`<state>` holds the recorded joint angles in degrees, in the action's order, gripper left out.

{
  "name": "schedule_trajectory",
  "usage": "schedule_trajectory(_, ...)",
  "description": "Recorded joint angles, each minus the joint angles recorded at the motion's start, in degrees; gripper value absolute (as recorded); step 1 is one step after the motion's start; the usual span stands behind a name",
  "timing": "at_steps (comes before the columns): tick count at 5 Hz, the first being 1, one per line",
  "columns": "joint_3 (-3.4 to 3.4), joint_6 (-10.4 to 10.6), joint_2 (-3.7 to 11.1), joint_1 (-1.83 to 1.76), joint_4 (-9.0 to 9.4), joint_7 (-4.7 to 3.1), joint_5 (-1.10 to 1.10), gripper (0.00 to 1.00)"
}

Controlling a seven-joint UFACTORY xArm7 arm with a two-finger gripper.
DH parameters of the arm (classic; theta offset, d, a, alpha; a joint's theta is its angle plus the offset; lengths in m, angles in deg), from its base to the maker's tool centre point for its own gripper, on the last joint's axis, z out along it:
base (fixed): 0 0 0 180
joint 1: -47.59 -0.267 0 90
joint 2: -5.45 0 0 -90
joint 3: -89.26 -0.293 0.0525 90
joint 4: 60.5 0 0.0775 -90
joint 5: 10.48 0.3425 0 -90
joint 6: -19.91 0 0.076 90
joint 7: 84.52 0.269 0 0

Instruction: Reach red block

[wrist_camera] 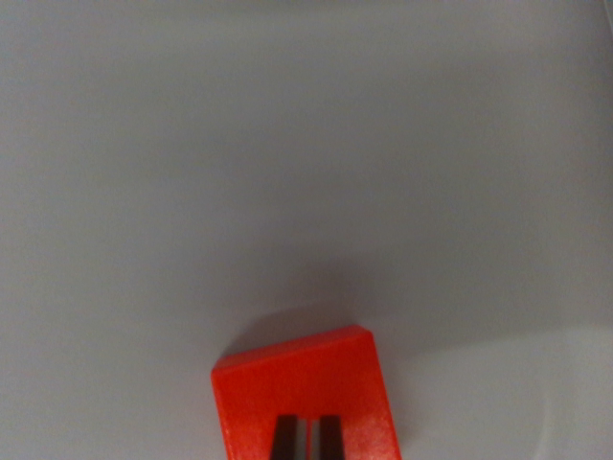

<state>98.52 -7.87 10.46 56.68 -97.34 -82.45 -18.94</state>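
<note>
The red block (pixel 302 398) lies on the plain grey desk (pixel 287 163), at the bottom middle of the wrist view, its lower part cut off by the frame. Two dark fingers (pixel 285 439) stand just above its top face, set narrowly with only a thin gap between them, gripping nothing.

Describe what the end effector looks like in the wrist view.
Little shows: two dark, narrow fingertips of the end effector at the bottom edge, straight-sided, a thin pale gap between them, in front of the red block. No cables, markings or arm body in frame.
</note>
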Motion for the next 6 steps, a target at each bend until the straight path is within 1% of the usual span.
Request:
schedule_trajectory(1,0.14,0.8,0.09,0.14,0.69,0.05,-0.1,0.0)
schedule_trajectory(2,0.14,0.8,0.09,0.14,0.69,0.05,-0.1,0.0)
schedule_trajectory(3,0.24,1.4,0.15,0.24,1.19,0.09,-0.17,0.0)
schedule_trajectory(6,0.29,1.6,0.18,0.29,1.43,0.11,-0.21,0.0)
